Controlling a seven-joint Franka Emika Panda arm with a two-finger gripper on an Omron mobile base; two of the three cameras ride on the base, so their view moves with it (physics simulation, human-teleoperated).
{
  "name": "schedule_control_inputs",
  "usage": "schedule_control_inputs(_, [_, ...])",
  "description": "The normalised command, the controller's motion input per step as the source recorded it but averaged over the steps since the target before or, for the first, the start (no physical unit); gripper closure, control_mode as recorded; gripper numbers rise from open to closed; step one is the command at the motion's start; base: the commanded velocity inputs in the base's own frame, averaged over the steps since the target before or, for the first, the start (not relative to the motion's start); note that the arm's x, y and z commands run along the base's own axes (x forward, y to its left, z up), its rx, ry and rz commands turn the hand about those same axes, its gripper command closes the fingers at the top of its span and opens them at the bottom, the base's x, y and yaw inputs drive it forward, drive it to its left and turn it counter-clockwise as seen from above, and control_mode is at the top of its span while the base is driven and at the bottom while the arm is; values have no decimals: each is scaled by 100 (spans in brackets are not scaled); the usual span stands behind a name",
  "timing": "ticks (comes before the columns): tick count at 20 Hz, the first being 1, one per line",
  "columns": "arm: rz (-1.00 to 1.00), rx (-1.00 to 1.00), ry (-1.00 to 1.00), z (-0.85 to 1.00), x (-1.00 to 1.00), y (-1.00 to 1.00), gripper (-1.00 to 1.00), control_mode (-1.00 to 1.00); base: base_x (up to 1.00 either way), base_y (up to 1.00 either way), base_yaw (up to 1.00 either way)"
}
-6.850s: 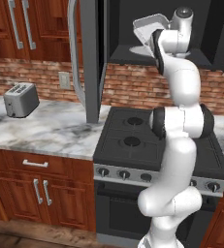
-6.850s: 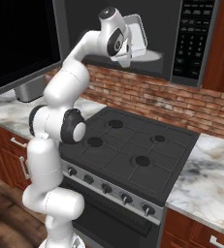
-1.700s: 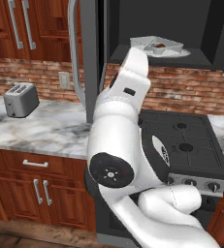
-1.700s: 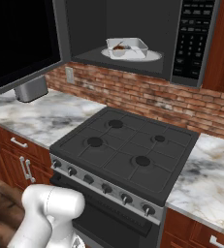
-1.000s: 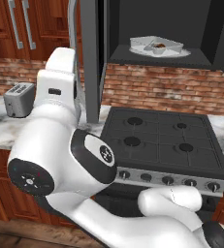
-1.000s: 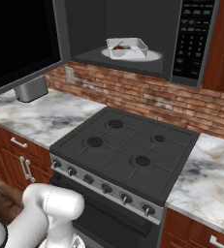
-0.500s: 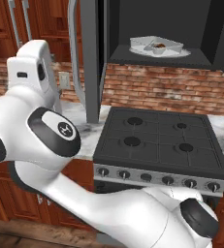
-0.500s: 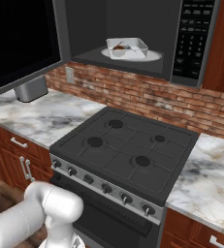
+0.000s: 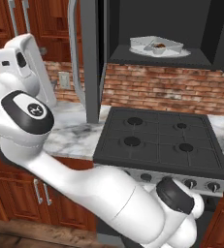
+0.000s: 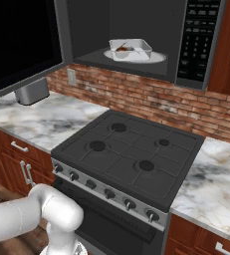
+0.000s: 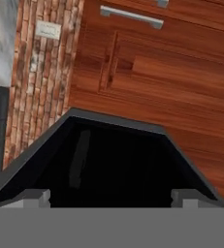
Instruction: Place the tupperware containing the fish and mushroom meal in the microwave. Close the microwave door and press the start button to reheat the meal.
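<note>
I'm standing in a home kitchen. A black gas stove (image 10: 129,154) with four burners and a row of knobs sits between marble counters (image 10: 47,117), with a red brick backsplash (image 9: 171,89) behind. Above it hangs a black microwave (image 10: 136,30), its door (image 9: 91,58) swung open, beside reddish wood cabinets (image 9: 31,19) with metal bar handles. More wood drawers (image 10: 14,159) run under the counter, and a wall outlet (image 9: 63,80) sits in the brick.
</note>
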Motion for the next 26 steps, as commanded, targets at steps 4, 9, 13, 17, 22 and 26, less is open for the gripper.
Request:
schedule_control_inputs(4, [-17, -10, 2, 0, 52, 1, -100, -100, 0, 0, 0])
schedule_control_inputs(9, [-21, -7, 0, 0, 22, -1, -100, -100, 0, 0, 0])
schedule_control_inputs(13, [-31, -2, 0, 0, -4, -35, -100, -100, 0, 0, 0])
schedule_control_inputs(17, [-38, 0, -3, 0, -33, -76, -100, -100, 0, 0, 0])
schedule_control_inputs(22, [-40, 0, -6, -2, -35, -97, -100, -100, 0, 0, 0])
schedule_control_inputs(26, [-38, 0, -11, -7, -49, -100, -100, -100, 0, 0, 0])
